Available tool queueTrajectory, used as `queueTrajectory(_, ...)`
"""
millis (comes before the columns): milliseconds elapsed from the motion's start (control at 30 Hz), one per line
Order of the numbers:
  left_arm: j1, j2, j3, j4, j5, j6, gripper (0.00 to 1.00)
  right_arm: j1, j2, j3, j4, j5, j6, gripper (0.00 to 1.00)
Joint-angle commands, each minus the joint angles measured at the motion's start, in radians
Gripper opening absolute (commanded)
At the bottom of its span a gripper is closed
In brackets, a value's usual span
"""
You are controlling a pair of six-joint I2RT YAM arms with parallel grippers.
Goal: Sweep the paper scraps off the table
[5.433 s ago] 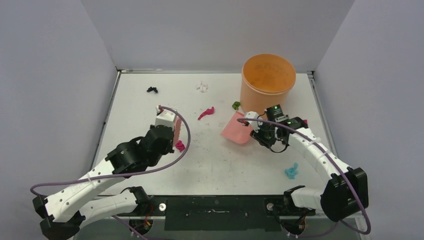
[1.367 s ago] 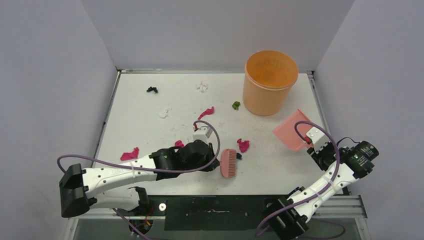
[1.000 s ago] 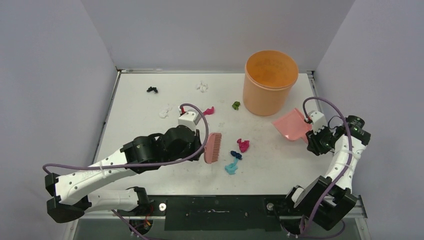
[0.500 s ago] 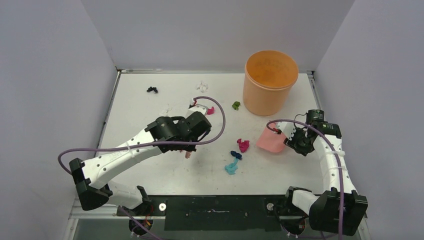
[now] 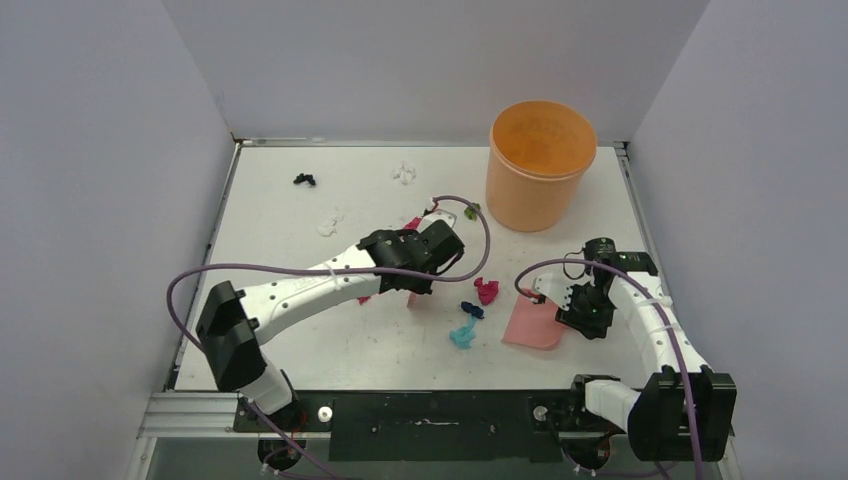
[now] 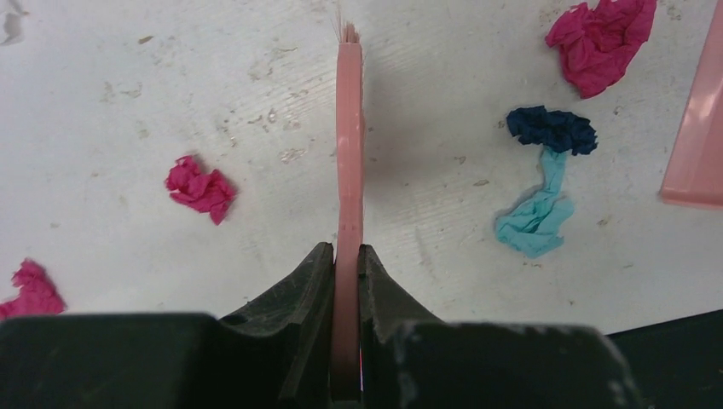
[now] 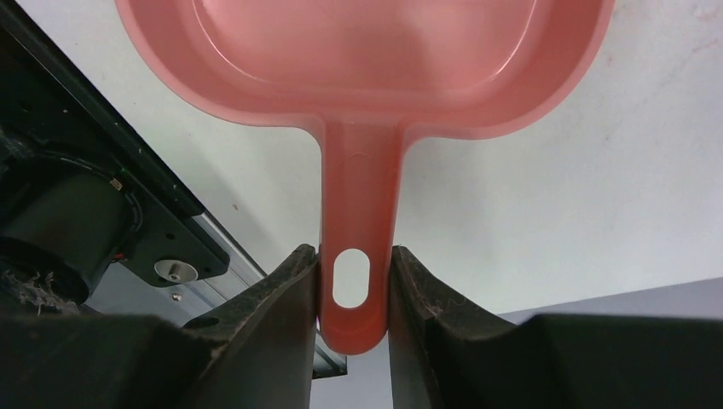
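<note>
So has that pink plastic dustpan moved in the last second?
Yes. The pink plastic dustpan shifted away from the round orange tub, leftward and toward the near edge of the white table.

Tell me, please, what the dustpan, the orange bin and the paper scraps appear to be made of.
The dustpan looks like glossy moulded pink plastic: smooth, with soft highlights. The orange bin seems to be matte plastic, though that is less sure. The paper scraps look like crumpled tissue paper, finely creased.

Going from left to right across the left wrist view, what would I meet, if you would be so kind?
Magenta scrap at the edge, second magenta scrap, pink brush, light blue scrap, pink dustpan.
</note>
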Motion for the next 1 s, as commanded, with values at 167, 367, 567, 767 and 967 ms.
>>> queueTrajectory(167,0.021,0.222,0.152,0.243,0.2,0.038,0.0,0.111,0.14,0.045,0.034,-0.028,0.104,0.05)
queueTrajectory(367,0.016,0.301,0.189,0.363,0.42,-0.038,0.0,0.133,0.192,0.093,0.052,-0.054,0.145,0.05)
queueTrajectory(567,-0.002,0.256,0.213,0.39,0.456,-0.096,0.0,0.134,0.204,0.075,0.108,-0.054,0.168,0.05)
queueTrajectory(767,0.002,0.118,0.137,0.467,0.521,-0.157,0.0,0.134,0.158,0.038,0.144,-0.094,0.164,0.05)
queueTrajectory(967,0.008,-0.012,0.1,0.333,0.422,-0.12,0.0,0.137,0.089,0.019,0.112,-0.144,0.124,0.05)
